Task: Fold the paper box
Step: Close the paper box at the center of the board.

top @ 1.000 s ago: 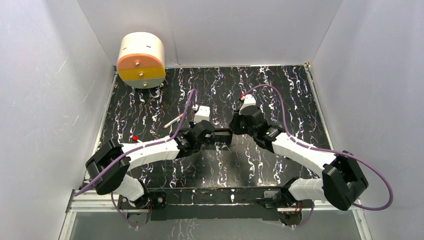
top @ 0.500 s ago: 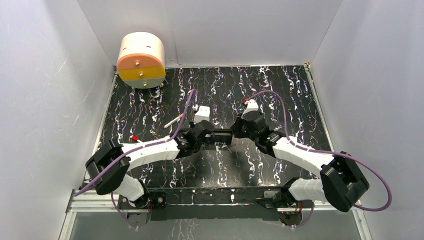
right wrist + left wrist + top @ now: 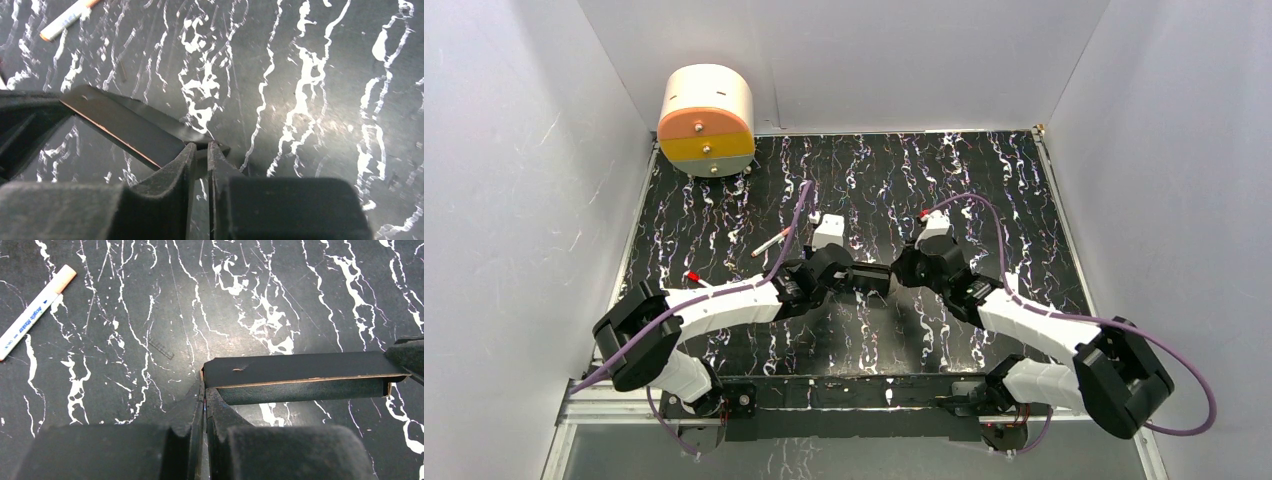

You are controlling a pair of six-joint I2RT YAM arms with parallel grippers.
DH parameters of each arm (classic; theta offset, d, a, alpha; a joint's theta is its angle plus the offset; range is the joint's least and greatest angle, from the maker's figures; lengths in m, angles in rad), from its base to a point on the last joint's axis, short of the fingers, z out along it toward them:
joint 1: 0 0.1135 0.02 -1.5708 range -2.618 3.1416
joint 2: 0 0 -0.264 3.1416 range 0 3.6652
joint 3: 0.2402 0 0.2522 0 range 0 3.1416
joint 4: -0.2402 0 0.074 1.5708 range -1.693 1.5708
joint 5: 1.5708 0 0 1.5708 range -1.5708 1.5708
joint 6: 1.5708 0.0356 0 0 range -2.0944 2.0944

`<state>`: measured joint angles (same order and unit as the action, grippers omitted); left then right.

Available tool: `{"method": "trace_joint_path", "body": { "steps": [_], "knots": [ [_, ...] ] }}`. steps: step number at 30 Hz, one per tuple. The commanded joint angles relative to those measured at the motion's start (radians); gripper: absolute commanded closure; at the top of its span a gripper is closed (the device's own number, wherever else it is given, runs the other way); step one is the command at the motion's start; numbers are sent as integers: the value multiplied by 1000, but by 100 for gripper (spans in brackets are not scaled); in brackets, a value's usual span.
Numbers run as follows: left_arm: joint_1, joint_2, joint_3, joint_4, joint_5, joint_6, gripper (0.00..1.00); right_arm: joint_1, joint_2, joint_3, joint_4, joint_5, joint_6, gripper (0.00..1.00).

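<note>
The paper box, a flattened strip of matte black card with a brown cut edge, hangs just above the marbled table between my two grippers. In the left wrist view the paper box runs off to the right, and my left gripper is shut on its near corner. In the right wrist view the paper box slants up to the left. My right gripper is at its end flap with only a thin slit between the fingers. From above, the left gripper and right gripper face each other tip to tip.
A white marker pen lies on the table behind the left wrist, also seen as the pen. A cream drum with an orange face stands in the far left corner. White walls close in on three sides.
The right wrist has swung nearer and a little to the right, staying at the box's end. The left arm and box have barely shifted.
</note>
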<state>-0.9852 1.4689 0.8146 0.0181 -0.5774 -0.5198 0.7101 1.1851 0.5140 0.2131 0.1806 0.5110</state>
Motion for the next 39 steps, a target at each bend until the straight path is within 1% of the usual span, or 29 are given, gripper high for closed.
{"method": "trace_joint_path", "body": {
  "steps": [1,5,10,13,17,23,28,33,39],
  "knots": [
    [-39,62,-71,-187,137,-34,100,4,-110,17,-153,13,-33,72],
    [-48,68,-68,-183,120,-18,100,2,-160,81,-200,6,-51,64],
    [-58,76,-63,-184,107,-10,100,3,-141,122,-211,-29,28,53],
    [-65,80,-60,-183,102,-8,100,3,-122,134,-200,-21,88,53],
    [-74,85,-55,-185,89,-5,100,3,-63,182,-255,11,143,53],
    [-96,108,-36,-205,48,4,100,3,-22,177,-253,12,201,61],
    [-114,130,-21,-219,13,8,100,3,-12,163,-288,-8,226,69],
    [-140,166,0,-239,-29,10,100,3,-10,126,-288,-32,242,79],
    [-170,199,23,-262,-77,6,100,3,-4,51,-290,-56,268,87]
  ]
}}
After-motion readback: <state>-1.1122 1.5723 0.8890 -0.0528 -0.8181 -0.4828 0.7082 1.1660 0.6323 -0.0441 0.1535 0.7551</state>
